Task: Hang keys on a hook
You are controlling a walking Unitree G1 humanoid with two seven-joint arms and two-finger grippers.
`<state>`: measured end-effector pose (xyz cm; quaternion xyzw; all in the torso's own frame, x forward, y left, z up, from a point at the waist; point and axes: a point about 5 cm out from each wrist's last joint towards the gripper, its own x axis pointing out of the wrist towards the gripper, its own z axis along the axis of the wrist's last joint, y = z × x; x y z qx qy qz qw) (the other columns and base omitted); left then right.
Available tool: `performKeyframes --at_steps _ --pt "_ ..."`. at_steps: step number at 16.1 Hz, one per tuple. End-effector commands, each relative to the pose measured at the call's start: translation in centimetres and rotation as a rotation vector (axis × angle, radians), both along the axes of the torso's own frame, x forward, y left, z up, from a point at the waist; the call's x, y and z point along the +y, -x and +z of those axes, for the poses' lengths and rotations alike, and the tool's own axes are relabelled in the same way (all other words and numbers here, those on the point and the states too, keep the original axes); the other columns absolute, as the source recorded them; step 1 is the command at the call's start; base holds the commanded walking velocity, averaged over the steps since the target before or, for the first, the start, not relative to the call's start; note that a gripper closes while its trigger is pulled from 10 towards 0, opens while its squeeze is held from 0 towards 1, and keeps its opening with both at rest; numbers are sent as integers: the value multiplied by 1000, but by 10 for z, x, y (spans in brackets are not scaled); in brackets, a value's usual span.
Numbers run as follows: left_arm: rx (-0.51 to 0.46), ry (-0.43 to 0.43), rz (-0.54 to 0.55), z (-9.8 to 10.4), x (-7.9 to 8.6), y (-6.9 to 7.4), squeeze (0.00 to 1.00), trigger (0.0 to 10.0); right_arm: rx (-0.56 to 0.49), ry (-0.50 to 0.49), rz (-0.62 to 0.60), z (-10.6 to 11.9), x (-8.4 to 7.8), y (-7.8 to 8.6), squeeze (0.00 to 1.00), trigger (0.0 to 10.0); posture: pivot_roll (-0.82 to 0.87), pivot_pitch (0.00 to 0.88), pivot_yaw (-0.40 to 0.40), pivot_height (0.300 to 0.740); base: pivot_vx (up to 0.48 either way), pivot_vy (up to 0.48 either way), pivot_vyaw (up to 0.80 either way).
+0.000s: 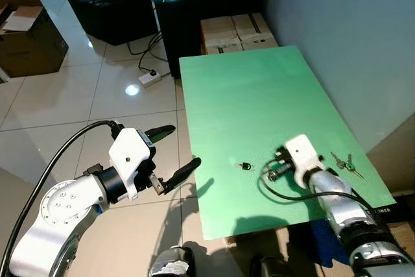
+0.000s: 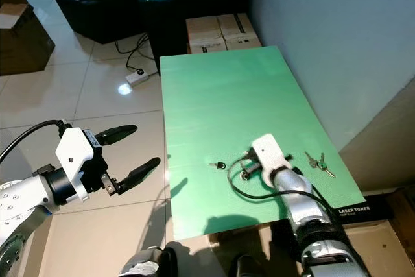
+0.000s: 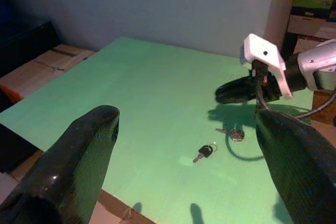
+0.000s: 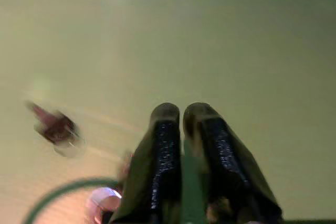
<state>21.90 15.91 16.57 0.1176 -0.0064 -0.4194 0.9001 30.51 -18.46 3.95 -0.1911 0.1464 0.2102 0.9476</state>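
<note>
Right tool [image 4: 181, 116] clenched above the green table [image 1: 246, 89] near a black-headed key [image 1: 244, 165]; left tool [image 1: 170, 154] released

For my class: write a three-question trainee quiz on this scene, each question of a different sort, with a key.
1. True or false: the black-headed key lies on the green table.
2. Which gripper is over the table? A left B right
3. Fill in: the silver keys lie on the right gripper's ____ side, toward the wall.

Key: 1 true; 2 B; 3 right.
</note>
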Motion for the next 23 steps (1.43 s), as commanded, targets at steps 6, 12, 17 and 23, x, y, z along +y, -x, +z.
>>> performKeyframes --at_steps 6,12,17,23 --pt "11 -27 -2 -4 5 0 0 10000 -7 24 376 3 41 24 1000 10000 115 108 88 740 0 0 0" --pt "13 -22 -7 -4 5 2 0 10000 64 41 194 -18 40 42 1000 10000 111 103 87 740 0 0 0" --pt "16 -21 -16 -3 5 4 0 10000 73 -124 11 -33 25 55 1000 10000 117 103 104 740 0 0 0" --pt "12 -30 -17 0 7 3 0 10000 64 -147 -81 -28 -8 38 1000 10000 136 123 126 740 0 0 0"
